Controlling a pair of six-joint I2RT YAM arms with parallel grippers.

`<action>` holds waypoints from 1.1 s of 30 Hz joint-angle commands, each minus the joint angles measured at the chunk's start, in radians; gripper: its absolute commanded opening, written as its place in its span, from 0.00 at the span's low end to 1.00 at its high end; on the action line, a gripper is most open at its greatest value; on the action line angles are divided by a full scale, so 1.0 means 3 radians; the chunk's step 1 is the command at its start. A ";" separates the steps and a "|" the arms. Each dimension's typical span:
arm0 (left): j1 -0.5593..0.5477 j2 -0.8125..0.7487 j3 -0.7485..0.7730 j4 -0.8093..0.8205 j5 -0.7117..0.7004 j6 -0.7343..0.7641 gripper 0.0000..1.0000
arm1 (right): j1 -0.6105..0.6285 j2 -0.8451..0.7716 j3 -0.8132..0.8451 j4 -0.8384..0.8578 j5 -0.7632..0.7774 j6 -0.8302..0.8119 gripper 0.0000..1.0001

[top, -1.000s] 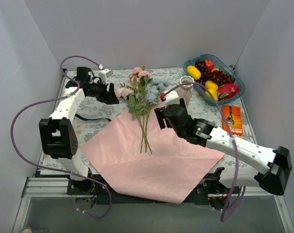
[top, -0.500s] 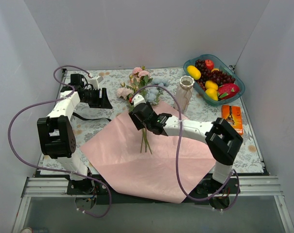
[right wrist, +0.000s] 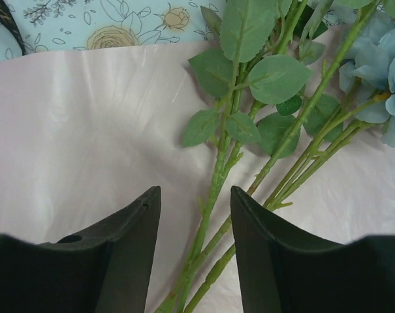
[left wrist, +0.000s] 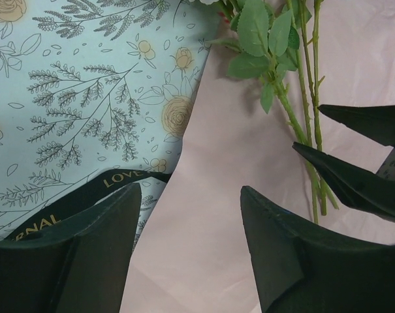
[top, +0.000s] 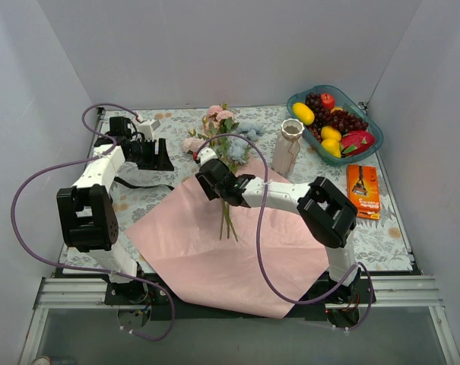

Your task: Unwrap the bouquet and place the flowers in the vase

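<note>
Right jaws half-open astride flower stems (right wrist: 215,176).

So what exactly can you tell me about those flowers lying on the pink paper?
The flowers look artificial: pink and peach roses and pale blue blossoms on long thin green stems with broad green leaves. They lie flat and unwrapped, stems on the spread pink wrapping paper, heads pointing away from the arms onto the patterned tablecloth, near the white vase. The right arm's jaws stand open astride the stems, not closed on them.
</note>
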 commanded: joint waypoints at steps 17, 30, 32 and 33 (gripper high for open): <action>0.0012 -0.0233 -0.0082 0.0083 -0.0058 0.0062 0.62 | -0.0209 0.0466 0.0377 0.0070 -0.0319 0.0057 0.35; 0.0012 -0.0248 -0.0098 0.0073 -0.0017 0.0083 0.63 | -0.0220 0.0318 0.0224 0.0003 -0.0263 0.0093 0.55; 0.0012 -0.0233 -0.0108 0.0078 -0.0006 0.0088 0.63 | -0.0220 0.0241 0.0188 0.0014 -0.0227 0.0083 0.58; 0.0012 -0.0228 -0.0103 0.0083 -0.0006 0.0083 0.63 | -0.0225 0.0221 0.0183 0.0009 -0.0217 0.0078 0.59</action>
